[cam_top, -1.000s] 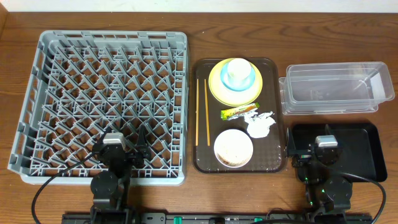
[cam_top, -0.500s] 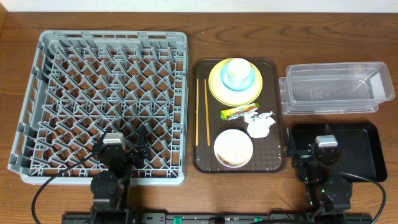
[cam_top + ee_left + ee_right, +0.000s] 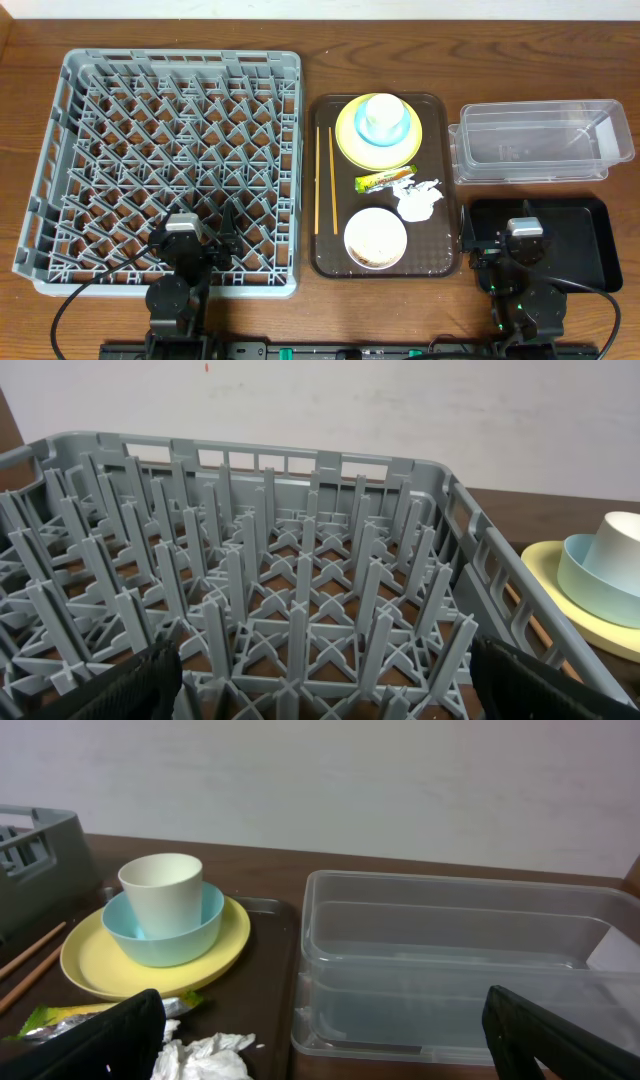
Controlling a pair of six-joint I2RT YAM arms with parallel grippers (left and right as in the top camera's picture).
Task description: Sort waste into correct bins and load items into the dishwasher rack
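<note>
The grey dishwasher rack [image 3: 180, 62] fills the left side with nothing in it. My left gripper [image 3: 195, 228] hovers open over its near rows, fingertips [image 3: 140, 685] wide apart above the pegs. On the brown tray, a pale cup [image 3: 160, 885] stands in a light blue bowl [image 3: 382, 118] on the yellow plate [image 3: 350, 140]. Beside them lie the chopsticks [image 3: 333, 180], the snack wrapper [image 3: 383, 180], the napkin [image 3: 418, 200] and a white bowl [image 3: 376, 238] with pale scraps. My right gripper [image 3: 525, 228] is open over the black tray [image 3: 585, 255], holding nothing.
The clear tub [image 3: 535, 150] stands behind the black tray at the right. The brown serving tray [image 3: 325, 262] sits between the rack and the bins. Strips of bare wooden table run between the rack, the tray and the bins.
</note>
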